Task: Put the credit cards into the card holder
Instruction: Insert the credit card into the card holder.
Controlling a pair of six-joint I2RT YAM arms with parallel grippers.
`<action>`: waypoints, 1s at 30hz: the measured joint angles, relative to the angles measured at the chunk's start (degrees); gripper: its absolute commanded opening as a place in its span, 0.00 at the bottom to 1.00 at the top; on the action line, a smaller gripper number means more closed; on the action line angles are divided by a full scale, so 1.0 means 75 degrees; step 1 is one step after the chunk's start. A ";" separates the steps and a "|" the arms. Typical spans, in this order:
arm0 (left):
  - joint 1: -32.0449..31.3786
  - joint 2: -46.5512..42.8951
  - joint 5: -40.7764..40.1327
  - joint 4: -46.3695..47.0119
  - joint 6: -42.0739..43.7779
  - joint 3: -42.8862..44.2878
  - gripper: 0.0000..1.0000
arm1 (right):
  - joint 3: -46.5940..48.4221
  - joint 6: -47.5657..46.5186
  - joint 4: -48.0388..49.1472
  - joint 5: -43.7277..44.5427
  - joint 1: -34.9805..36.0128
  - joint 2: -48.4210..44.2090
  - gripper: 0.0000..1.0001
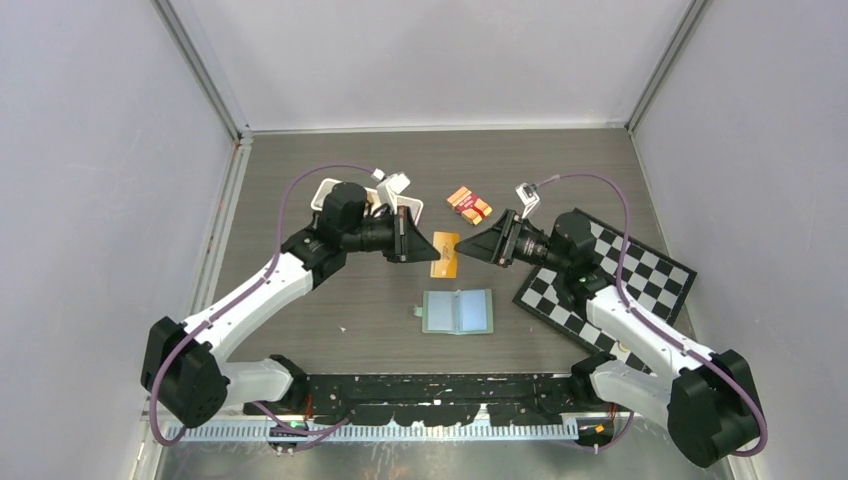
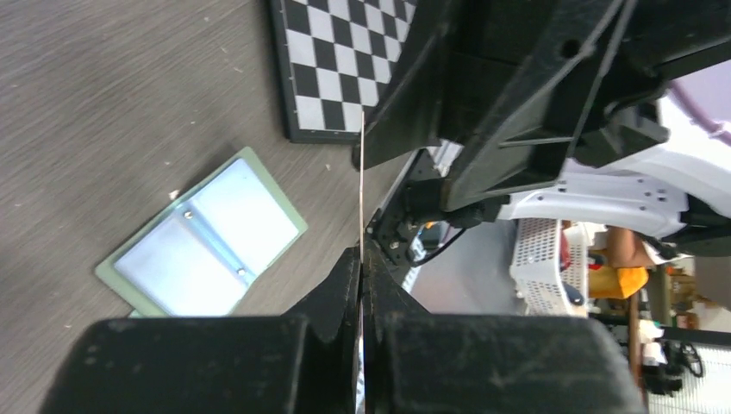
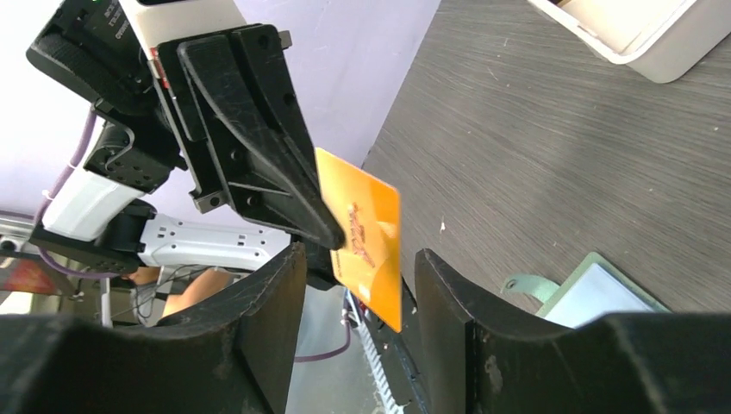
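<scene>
A gold-orange credit card [image 1: 445, 256] is held above the table, pinched at one end by my shut left gripper [image 1: 418, 243]. In the left wrist view the card [image 2: 361, 172] shows edge-on, rising from my left gripper [image 2: 362, 255]. My right gripper [image 1: 468, 245] faces it, open. In the right wrist view the card [image 3: 369, 235] hangs between my right gripper's [image 3: 358, 280] spread fingers, apart from both. The sage-green card holder [image 1: 458, 311] lies open on the table below, blue-grey pockets up; it also shows in the left wrist view [image 2: 207, 237] and the right wrist view [image 3: 595, 289]. No other cards show.
A white tray [image 1: 327, 190] stands behind the left arm, partly hidden; it also shows in the right wrist view [image 3: 642, 39]. An orange-and-red banded packet [image 1: 469, 204] lies at the back centre. A checkerboard [image 1: 620, 275] lies under the right arm.
</scene>
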 measured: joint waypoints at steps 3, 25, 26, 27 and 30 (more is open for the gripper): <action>-0.0041 -0.0125 0.0061 0.0344 -0.0309 -0.0128 0.00 | -0.0131 0.0271 0.0440 -0.0149 0.0003 0.0163 0.47; -0.0204 0.0157 -0.0635 0.0070 -0.0379 -0.0420 0.73 | -0.0373 -0.0367 -0.0796 0.0117 0.0102 0.0219 0.00; -0.0213 0.0204 -0.0737 0.0003 -0.0338 -0.0475 0.73 | -0.0385 -0.0530 -0.1107 0.0219 0.0102 0.0219 0.00; -0.0242 0.0289 -0.0866 -0.0090 -0.0297 -0.0536 0.73 | -0.0408 -0.0729 -0.1492 0.0338 0.0102 0.0219 0.00; -0.0335 0.0682 -0.1300 -0.0420 -0.0131 -0.0653 0.61 | -0.0463 -0.1172 -0.2401 0.0618 0.0102 0.0274 0.00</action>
